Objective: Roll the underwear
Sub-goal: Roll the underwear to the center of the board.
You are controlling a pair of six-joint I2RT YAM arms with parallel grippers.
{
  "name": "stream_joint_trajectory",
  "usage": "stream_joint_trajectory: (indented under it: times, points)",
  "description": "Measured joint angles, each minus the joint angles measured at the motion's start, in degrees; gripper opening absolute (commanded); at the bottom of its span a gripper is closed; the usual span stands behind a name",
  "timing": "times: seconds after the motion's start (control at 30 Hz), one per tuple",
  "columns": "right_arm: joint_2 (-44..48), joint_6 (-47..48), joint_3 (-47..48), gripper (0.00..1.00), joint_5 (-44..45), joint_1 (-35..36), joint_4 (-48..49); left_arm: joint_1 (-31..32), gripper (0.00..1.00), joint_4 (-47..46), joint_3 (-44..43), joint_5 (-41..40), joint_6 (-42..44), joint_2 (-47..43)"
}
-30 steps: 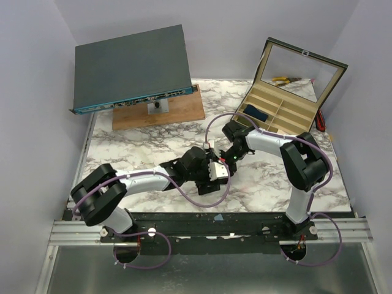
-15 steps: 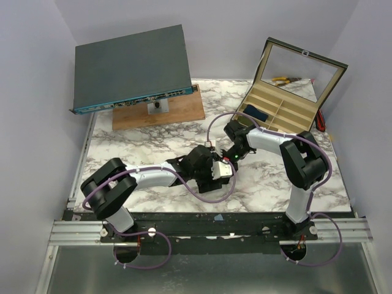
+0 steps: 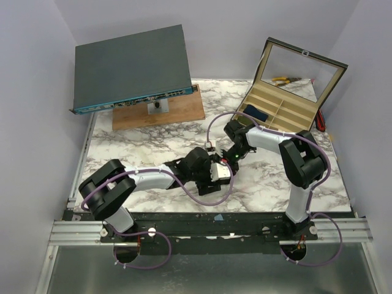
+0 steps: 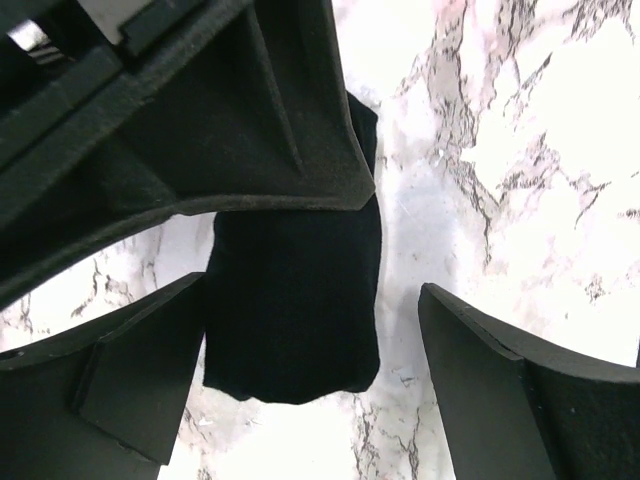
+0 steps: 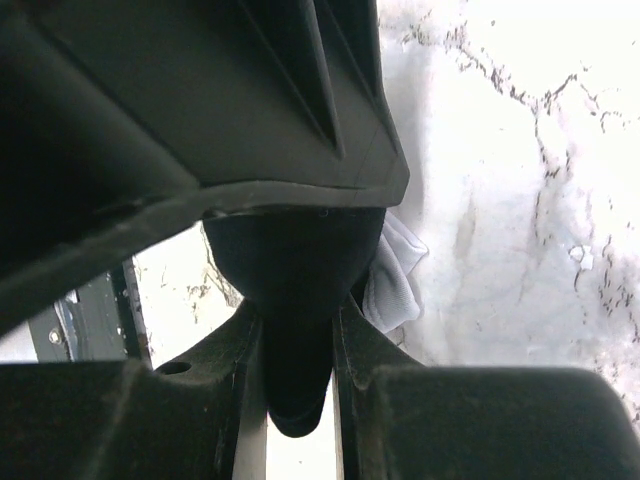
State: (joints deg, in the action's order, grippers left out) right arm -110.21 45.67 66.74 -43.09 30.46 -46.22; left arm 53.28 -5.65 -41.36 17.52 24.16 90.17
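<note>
1. Underwear (image 4: pixel 290 300) lies as a narrow black bundle on the table (image 4: pixel 520 150), just 6 o'clock of centre; it looks partly rolled.
2. Right gripper (image 5: pixel 297 370) pinches one end; left gripper (image 4: pixel 320 385) gapes, straddling it.
3. Remaining, I judge: finish the roll, then release.

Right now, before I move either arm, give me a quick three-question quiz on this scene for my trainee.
1. True or false: the left claw is shut on the soft black fabric underwear.
2. Where is the small dark blue fabric roll? A) in a compartment of the open wooden box; B) on the bare table; C) held by an arm.
3. Which claw pinches the underwear between its fingers?

Key:
1. False. It stands open, with the fabric between its fingers.
2. A.
3. The right claw.
</note>
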Motion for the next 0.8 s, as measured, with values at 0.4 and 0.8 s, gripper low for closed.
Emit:
stream_joint_trajectory:
  times: [0.4,0.8]
  points:
    - [0.28,1.46,-0.13,0.0,0.35,-1.99,-4.04,0.04,0.89,-2.58,-0.44,1.03,-1.36,2.69]
    - [0.07,1.95,-0.2,0.01,0.42,-2.73,-5.7,1.14,0.72,-1.86,-2.71,0.74,-1.14,4.66]
